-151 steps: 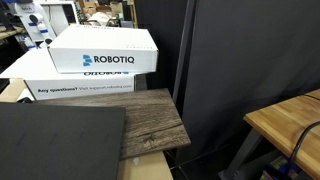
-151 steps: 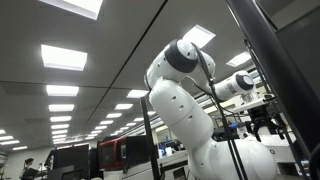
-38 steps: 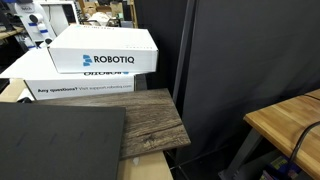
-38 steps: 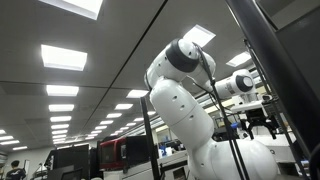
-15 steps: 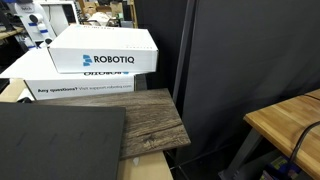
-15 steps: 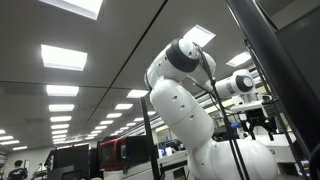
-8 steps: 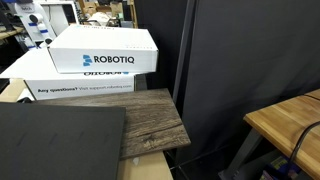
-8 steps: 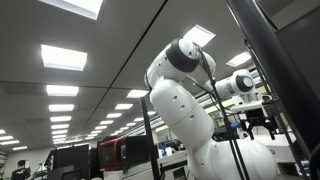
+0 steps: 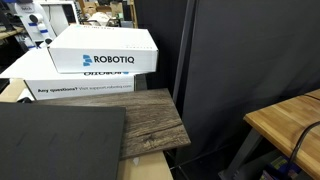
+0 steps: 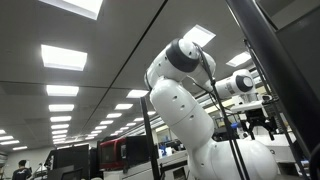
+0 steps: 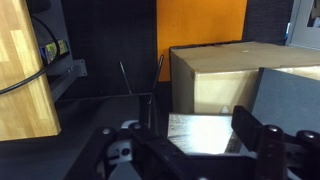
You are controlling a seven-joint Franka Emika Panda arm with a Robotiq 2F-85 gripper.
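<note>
My gripper (image 11: 185, 140) is open and empty; its dark fingers frame the bottom of the wrist view. It hangs above a grey wood-grain board (image 11: 200, 130) that glares in the light, with a cardboard box (image 11: 225, 75) just behind it. In an exterior view the same board (image 9: 140, 125) lies beside two stacked white Robotiq boxes (image 9: 105, 50). In an exterior view from below, the white arm (image 10: 180, 100) rises, then comes down to the small dark gripper (image 10: 262, 124), lower at the right.
A black panel (image 9: 55, 140) lies next to the board. A black curtain (image 9: 250, 50) hangs behind it. A light wooden table (image 9: 290, 125) with a cable stands at the right and shows in the wrist view (image 11: 25, 75). An orange panel (image 11: 200, 25) stands behind the cardboard box.
Since ten seconds ago the gripper has shifted slightly in the exterior view from below. Nothing has visibly moved in the last second.
</note>
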